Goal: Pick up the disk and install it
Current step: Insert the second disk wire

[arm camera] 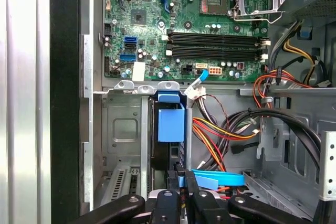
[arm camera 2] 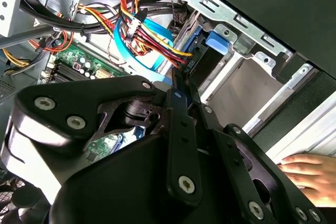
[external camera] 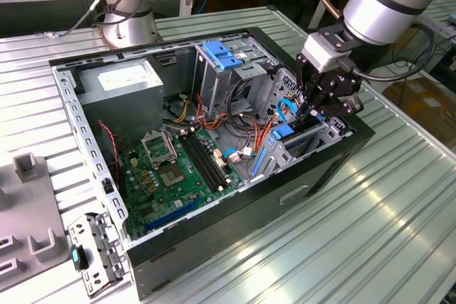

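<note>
The disk (external camera: 285,133) stands on edge in a metal drive bay at the end of the open computer case on the exterior view's right. Its blue plastic tab (arm camera: 170,121) and dark body show in the first wrist view, and the tab (arm camera 2: 216,43) shows in the second wrist view. My gripper (external camera: 311,112) hangs just above the bay. Its black fingers are drawn together, and their tips (arm camera: 178,171) are at the disk's near edge, beside a flat blue cable (arm camera: 218,180). Something thin seems to be clamped between them. In the second wrist view the fingertips (arm camera 2: 177,85) are close to the bay.
Red, yellow and black cable bundles (arm camera: 220,129) crowd the space beside the bay. The green motherboard (external camera: 178,169) fills the case floor. A blue bracket (external camera: 221,55) tops the far drive cage. A person's hand (arm camera 2: 310,169) rests on the table outside the case. A second arm's base (external camera: 128,26) stands behind.
</note>
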Controlling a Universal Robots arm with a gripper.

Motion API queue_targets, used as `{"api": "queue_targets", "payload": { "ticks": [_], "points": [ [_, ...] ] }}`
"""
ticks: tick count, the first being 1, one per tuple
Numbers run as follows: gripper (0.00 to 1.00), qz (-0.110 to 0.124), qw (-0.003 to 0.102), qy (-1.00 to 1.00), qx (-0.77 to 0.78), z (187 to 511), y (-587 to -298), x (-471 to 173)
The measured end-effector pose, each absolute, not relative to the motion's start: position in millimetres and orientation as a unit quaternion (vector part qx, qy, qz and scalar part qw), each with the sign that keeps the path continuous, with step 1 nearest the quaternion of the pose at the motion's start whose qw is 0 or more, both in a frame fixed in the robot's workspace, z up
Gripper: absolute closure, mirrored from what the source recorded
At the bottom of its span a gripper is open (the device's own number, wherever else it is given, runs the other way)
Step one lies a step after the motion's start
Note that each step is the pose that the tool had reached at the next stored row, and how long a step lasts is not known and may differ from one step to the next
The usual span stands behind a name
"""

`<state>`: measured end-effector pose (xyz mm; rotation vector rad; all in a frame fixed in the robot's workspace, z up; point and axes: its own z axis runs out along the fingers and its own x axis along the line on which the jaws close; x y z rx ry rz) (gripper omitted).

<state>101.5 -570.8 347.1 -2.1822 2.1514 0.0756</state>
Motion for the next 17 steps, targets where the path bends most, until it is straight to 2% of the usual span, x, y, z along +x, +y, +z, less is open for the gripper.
{"api": "queue_targets", "payload": {
  "ticks": [13, 14, 15, 17],
  "points": [
    [0.84, 0.025, 0.039, 0.701, -0.711, 337.2, -571.8, 101.6],
    [0.83, 0.025, 0.039, 0.701, -0.711, 339.5, -571.8, 101.5],
    [0.76, 0.024, 0.038, 0.701, -0.711, 348.8, -571.8, 101.5],
    [0.76, 0.024, 0.038, 0.701, -0.711, 356.6, -571.8, 101.5]
  ]
}}
